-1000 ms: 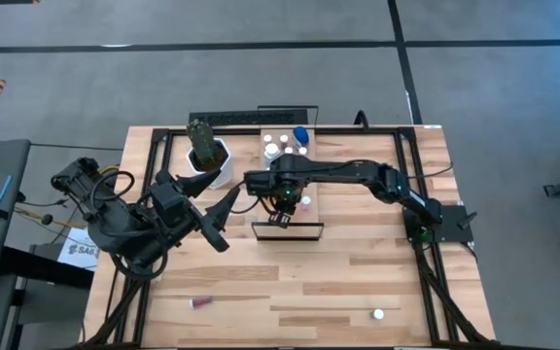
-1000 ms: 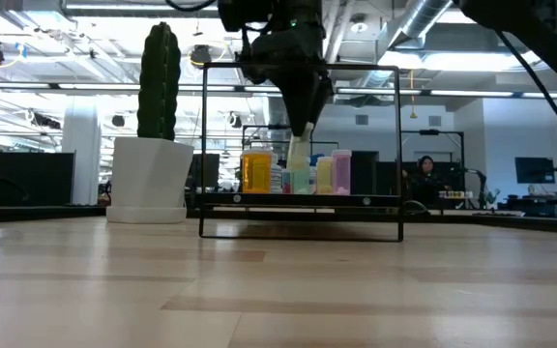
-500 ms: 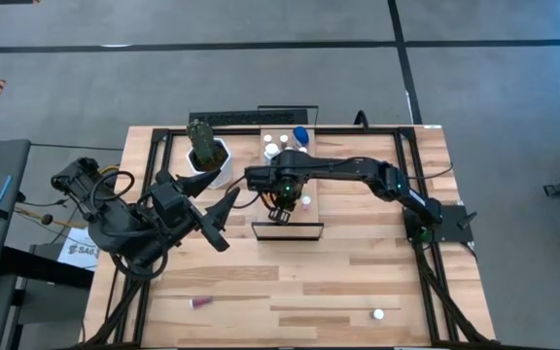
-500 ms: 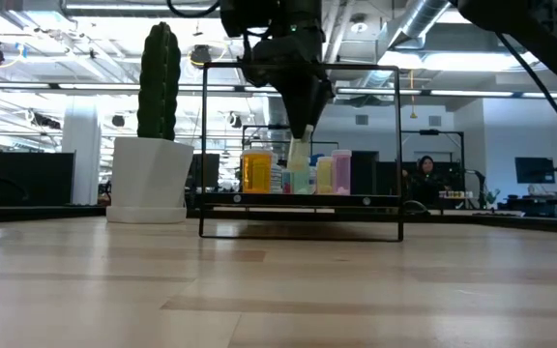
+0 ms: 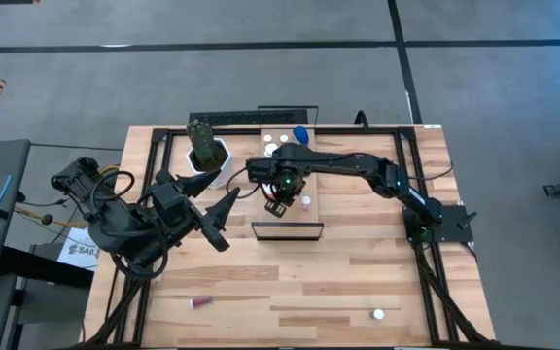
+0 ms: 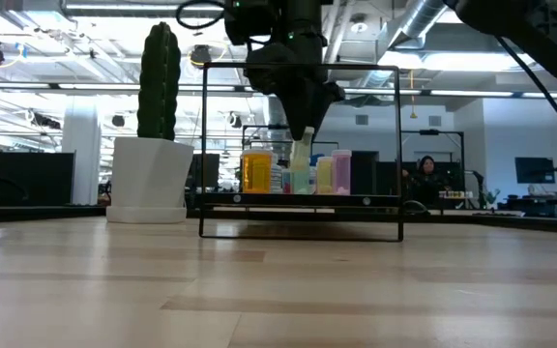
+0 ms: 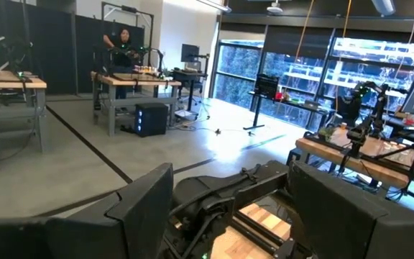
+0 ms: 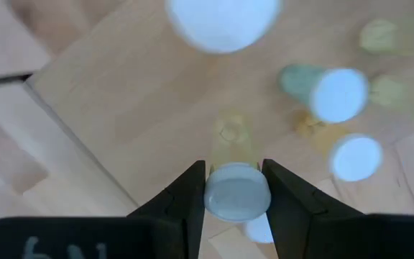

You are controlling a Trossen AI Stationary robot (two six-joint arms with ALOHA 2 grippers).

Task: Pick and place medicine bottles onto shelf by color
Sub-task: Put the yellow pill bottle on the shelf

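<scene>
- right gripper (image 8: 236, 188) pinches a small yellowish bottle (image 8: 233, 155) at its white cap, one finger on either side; bottle hangs down from the fingers, clear body below the cap
- high view: right gripper (image 5: 278, 202) sits over the shelf (image 5: 288, 199), just ahead of the dark front lip side, arm reaching in from the table's right
- low view: held bottle (image 6: 302, 155) hangs under the gripper, inside the dark frame, above the shelf board; cannot tell if its base touches the board
- other medicine bottles (image 6: 298, 172) stand in a row on the shelf right behind and beside the held one: orange, greenish, yellow, pink bodies
- high view: white caps and a blue bottle (image 5: 300, 135) cluster at the shelf's far end, beyond the gripper
- two bottles still on the table, well away from the right gripper: a reddish bottle (image 5: 200, 302) lying on its side, a white-capped bottle (image 5: 378, 313) near the front right
- left gripper (image 5: 219, 216) idle over the table's left side, fingers spread, holding nothing, beside the cactus pot (image 5: 207, 156)
</scene>
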